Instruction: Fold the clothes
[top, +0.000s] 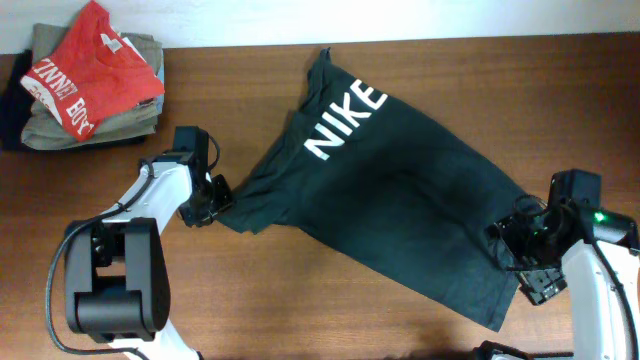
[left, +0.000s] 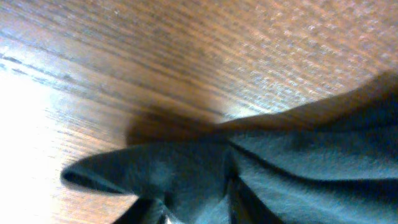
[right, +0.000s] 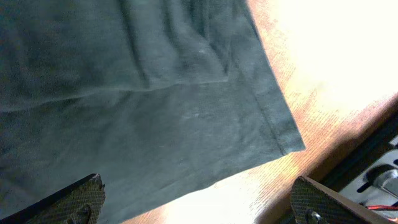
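A brown wooden table (top: 450, 60) is filling the overhead view, its grain showing as a blur under the left wrist camera. The dark charcoal T-shirt (top: 400, 200) is lying spread out across the middle of it, running on a slant from the far centre down toward the near right. Its white NIKE lettering (top: 345, 122) is facing up at the far end. One sleeve (top: 255, 195) is stretching out to the left in a narrowing bunch.

The left gripper (top: 213, 200) is sitting at the end of that sleeve. In the left wrist view the sleeve fabric (left: 186, 174) is gathering into folds that run down between the fingers, which are closing tightly on it. A loose tip is sticking out to the left above its own shadow on the wood.

The right gripper (top: 512, 250) is hovering at the shirt's near right edge. In the right wrist view its fingers (right: 74, 199) are standing wide apart with nothing between them, and the hem corner (right: 292, 146) is lying flat on the table below.

At the far left corner a red T-shirt (top: 90, 65) with white lettering is resting on top of a stack of folded khaki garments (top: 130, 120), well apart from the dark shirt.
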